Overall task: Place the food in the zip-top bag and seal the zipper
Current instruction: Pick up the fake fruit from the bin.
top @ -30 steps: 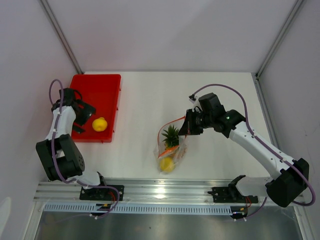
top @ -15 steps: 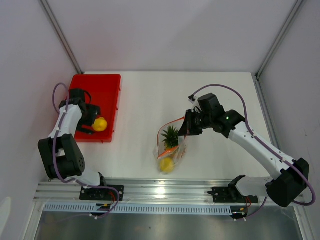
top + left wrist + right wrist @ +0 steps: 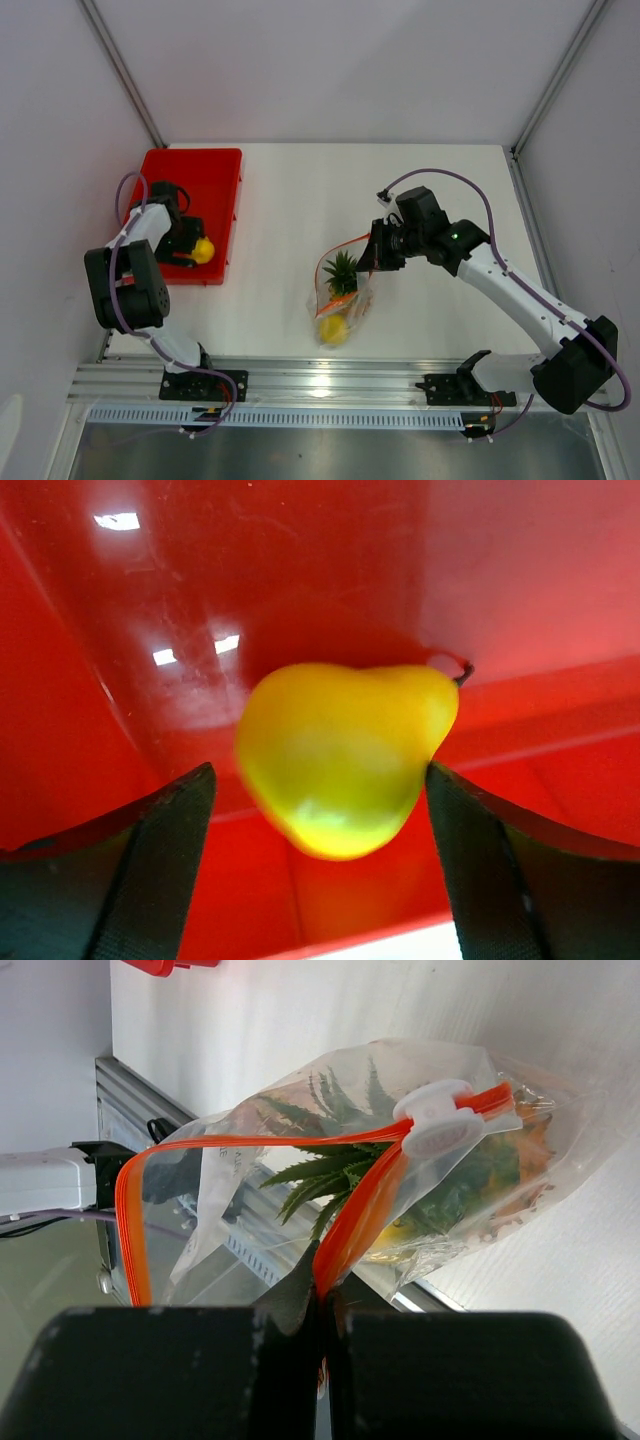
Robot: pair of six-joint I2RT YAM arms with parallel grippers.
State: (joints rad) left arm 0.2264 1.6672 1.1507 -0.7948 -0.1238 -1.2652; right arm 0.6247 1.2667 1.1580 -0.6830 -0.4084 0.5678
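A yellow toy fruit (image 3: 345, 755) with a small stem lies in the red tray (image 3: 205, 170), also seen from above (image 3: 204, 250). My left gripper (image 3: 318, 780) is open with a finger on each side of it; the right finger is at its side and a gap remains on the left. My right gripper (image 3: 325, 1295) is shut on the red zipper strip (image 3: 365, 1210) of the clear zip-top bag (image 3: 340, 295) and holds the mouth up and open. The bag holds the pineapple (image 3: 342, 270) and another yellow fruit (image 3: 333, 328). I cannot make out a round green fruit.
A white slider (image 3: 440, 1125) sits on the zipper near its far end. The red tray lies at the table's left back, close to the left wall. The metal rail (image 3: 330, 385) runs along the near edge just below the bag.
My left gripper has moved right and down in the tray and now straddles the yellow fruit. The right arm and the bag have not moved.
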